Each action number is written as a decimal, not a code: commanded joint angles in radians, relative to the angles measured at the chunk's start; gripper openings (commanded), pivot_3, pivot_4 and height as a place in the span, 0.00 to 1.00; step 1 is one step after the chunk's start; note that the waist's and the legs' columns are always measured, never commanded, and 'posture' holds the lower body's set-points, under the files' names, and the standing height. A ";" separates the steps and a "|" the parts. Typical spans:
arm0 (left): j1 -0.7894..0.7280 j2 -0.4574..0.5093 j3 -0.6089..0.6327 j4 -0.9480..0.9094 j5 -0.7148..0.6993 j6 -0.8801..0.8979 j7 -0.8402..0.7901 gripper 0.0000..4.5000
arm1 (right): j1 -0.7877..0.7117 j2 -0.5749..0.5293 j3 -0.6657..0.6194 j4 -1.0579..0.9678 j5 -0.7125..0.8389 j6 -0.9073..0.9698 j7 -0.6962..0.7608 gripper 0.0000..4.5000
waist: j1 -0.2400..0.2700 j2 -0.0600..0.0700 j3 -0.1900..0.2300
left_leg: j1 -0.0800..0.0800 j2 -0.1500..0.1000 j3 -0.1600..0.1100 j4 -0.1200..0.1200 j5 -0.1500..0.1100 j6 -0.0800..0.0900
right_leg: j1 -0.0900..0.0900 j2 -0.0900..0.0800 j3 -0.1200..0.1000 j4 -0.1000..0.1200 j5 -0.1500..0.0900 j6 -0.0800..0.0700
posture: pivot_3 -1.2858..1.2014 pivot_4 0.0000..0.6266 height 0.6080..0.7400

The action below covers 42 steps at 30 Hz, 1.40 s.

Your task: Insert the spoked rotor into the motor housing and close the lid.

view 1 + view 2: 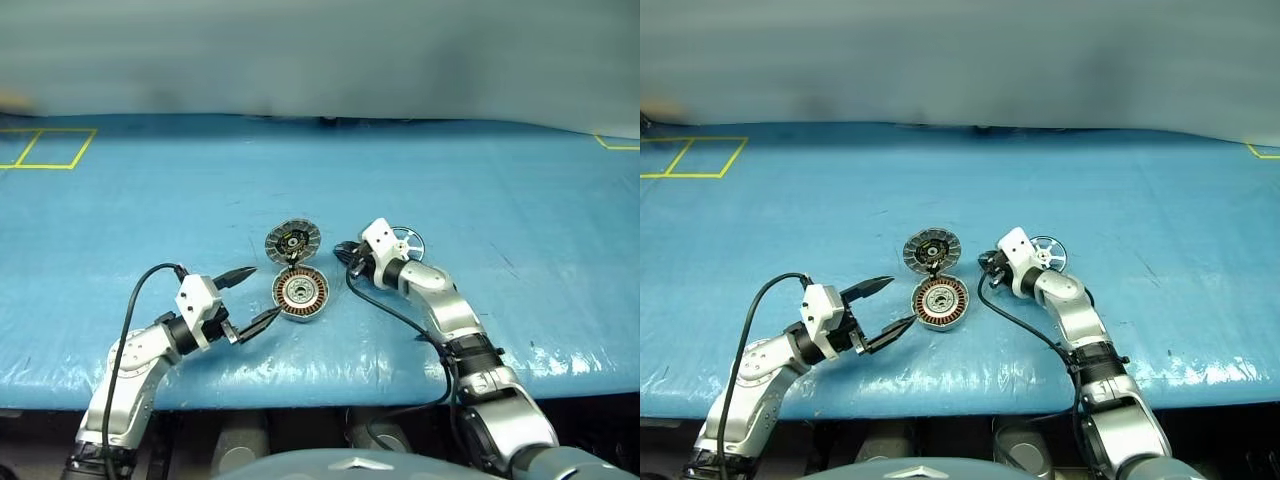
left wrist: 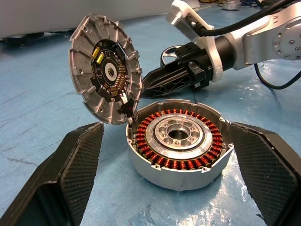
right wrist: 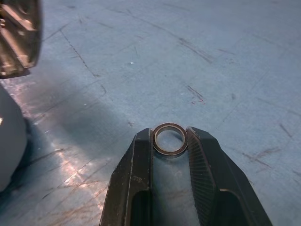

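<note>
The motor housing [image 1: 300, 295] lies open on the blue table, its copper coil ring [image 2: 178, 160] around a silver centre. Its lid [image 1: 292, 240] stands tilted up on the far side, joined to it, with the segmented inner face [image 2: 104, 66] showing. My left gripper [image 1: 262, 293] is open, with its fingers [image 2: 70, 165] to the left of the housing, apart from it. The spoked rotor [image 1: 408, 241] lies flat to the right, behind my right wrist. My right gripper [image 3: 169, 136] is just right of the lid, shut on a small ring [image 3: 170, 152] at its fingertips.
Yellow tape marks lie at the far left [image 1: 45, 148] and far right [image 1: 615, 143] of the table. The table's front edge [image 1: 320, 385] runs just behind both arms. A black cable [image 1: 400, 315] loops beside the right forearm.
</note>
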 commanded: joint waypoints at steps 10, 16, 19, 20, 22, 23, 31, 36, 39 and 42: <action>0.018 -0.017 0.005 0.062 0.001 -0.090 -0.044 1.00 | 0.114 -0.079 0.097 -0.457 0.108 0.173 0.152 0.15 | -0.003 -0.001 0.000 | 0.001 0.001 0.000 -0.002 0.000 0.000 | -0.001 0.000 0.000 0.000 -0.003 -0.004 | 0.52 0.24 1.00; 0.035 -0.020 -0.006 0.067 0.012 -0.139 -0.065 1.00 | 0.107 -0.046 0.166 -0.440 0.075 0.171 0.134 0.15 | 0.002 -0.002 0.001 | 0.001 0.000 0.000 -0.002 0.000 0.000 | -0.001 0.000 0.000 -0.001 -0.003 -0.004 | 0.52 0.24 1.00; 0.036 -0.022 -0.007 0.074 0.015 -0.156 -0.069 1.00 | 0.096 -0.044 0.187 -0.428 0.065 0.167 0.139 0.15 | 0.003 -0.003 0.002 | 0.000 0.000 0.000 -0.002 0.000 0.000 | -0.001 0.000 0.000 -0.001 -0.003 -0.005 | 0.52 0.24 1.00; 0.035 -0.023 -0.007 0.076 0.017 -0.160 -0.069 1.00 | 0.093 -0.045 0.193 -0.425 0.063 0.166 0.141 0.15 | 0.003 -0.003 0.002 | 0.000 0.000 0.000 -0.002 0.000 0.000 | -0.001 0.000 0.000 -0.001 -0.003 -0.005 | 0.52 0.24 1.00; 0.033 -0.026 -0.009 0.082 0.018 -0.167 -0.070 1.00 | 0.091 -0.047 0.201 -0.416 0.058 0.164 0.142 0.15 | 0.003 -0.003 0.002 | 0.000 0.000 0.000 -0.002 0.000 0.000 | -0.001 0.000 0.000 -0.001 -0.003 -0.005 | 0.52 0.24 1.00; 0.032 -0.028 -0.010 0.084 0.020 -0.170 -0.069 1.00 | 0.091 -0.048 0.204 -0.413 0.057 0.164 0.143 0.15 | 0.003 -0.003 0.002 | 0.000 0.001 0.000 -0.002 0.000 0.000 | -0.001 0.000 0.000 -0.001 -0.003 -0.005 | 0.52 0.24 1.00; 0.023 -0.041 -0.017 0.103 0.027 -0.185 -0.065 1.00 | 0.100 -0.040 0.222 -0.393 0.040 0.154 0.143 0.15 | 0.003 -0.003 0.002 | 0.000 0.001 0.000 -0.004 0.000 0.000 | -0.001 0.000 0.000 -0.003 -0.003 -0.005 | 0.52 0.24 1.00; 0.023 -0.040 -0.015 0.106 0.029 -0.184 -0.062 1.00 | 0.099 -0.032 0.228 -0.395 0.042 0.157 0.146 0.15 | 0.003 -0.003 0.002 | 0.000 0.001 0.000 -0.004 0.000 0.000 | -0.001 0.000 0.000 -0.003 -0.003 -0.005 | 0.52 0.24 1.00; 0.024 -0.040 -0.013 0.104 0.030 -0.183 -0.060 1.00 | 0.099 -0.028 0.231 -0.385 0.038 0.153 0.145 0.15 | 0.003 -0.003 0.002 | 0.000 0.001 0.000 -0.005 0.000 0.000 | -0.001 0.000 0.000 -0.004 -0.003 -0.005 | 0.52 0.24 1.00; 0.027 -0.040 -0.013 0.103 0.032 -0.183 -0.057 1.00 | 0.098 -0.028 0.234 -0.375 0.032 0.152 0.145 0.15 | 0.003 -0.003 0.002 | 0.000 0.001 0.000 -0.005 0.000 0.000 | -0.001 0.000 -0.001 -0.005 -0.003 -0.004 | 0.52 0.24 1.00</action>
